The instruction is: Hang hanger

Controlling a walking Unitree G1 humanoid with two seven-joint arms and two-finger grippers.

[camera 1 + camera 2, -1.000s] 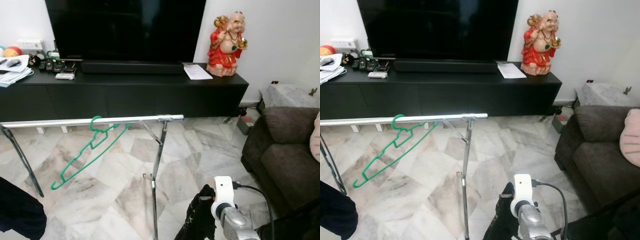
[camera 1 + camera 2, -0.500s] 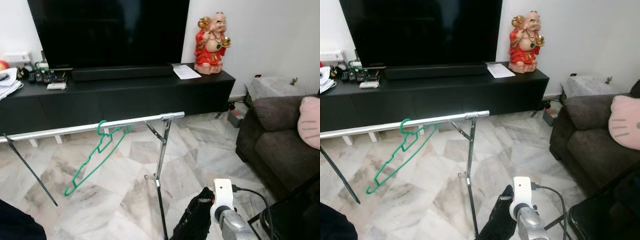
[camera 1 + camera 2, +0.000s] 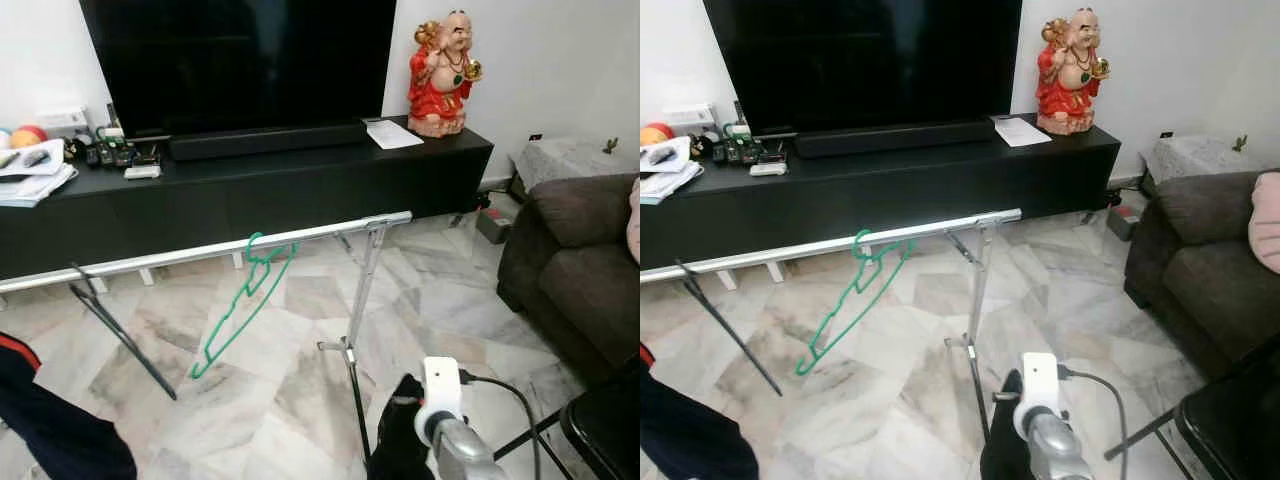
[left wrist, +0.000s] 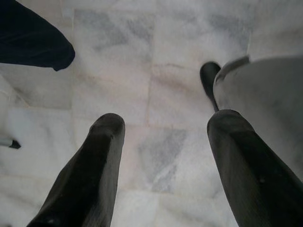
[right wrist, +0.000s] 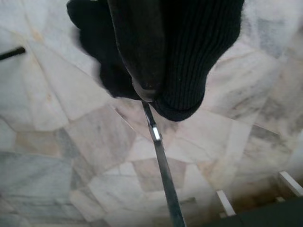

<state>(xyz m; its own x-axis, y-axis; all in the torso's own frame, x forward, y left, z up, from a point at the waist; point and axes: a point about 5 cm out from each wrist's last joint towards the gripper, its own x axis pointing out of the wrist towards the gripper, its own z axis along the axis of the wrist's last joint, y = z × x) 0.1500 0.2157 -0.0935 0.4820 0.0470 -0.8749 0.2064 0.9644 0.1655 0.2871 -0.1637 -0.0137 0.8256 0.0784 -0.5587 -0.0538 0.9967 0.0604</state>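
A green hanger [image 3: 243, 303] hangs by its hook on the silver rail [image 3: 200, 250] of a clothes rack and tilts down to the left. Low in front of the rack's upright post [image 3: 358, 330] is my right gripper [image 3: 398, 448], shut on a black knit cloth [image 5: 189, 56] that wraps its fingers [image 5: 137, 52]. My left gripper [image 4: 163, 142] hangs open over the marble floor, with nothing between its fingers [image 4: 90, 165].
A black TV cabinet [image 3: 250, 190] with a red statue [image 3: 445, 60] stands behind the rack. A brown sofa [image 3: 575, 260] is on the right. A dark garment [image 3: 50, 430] lies at the lower left. A black edge [image 3: 610, 430] is at the lower right.
The whole picture has shifted, so the camera has moved. The hanger stays hooked on the rail. My right gripper stays low, shut on the black cloth.
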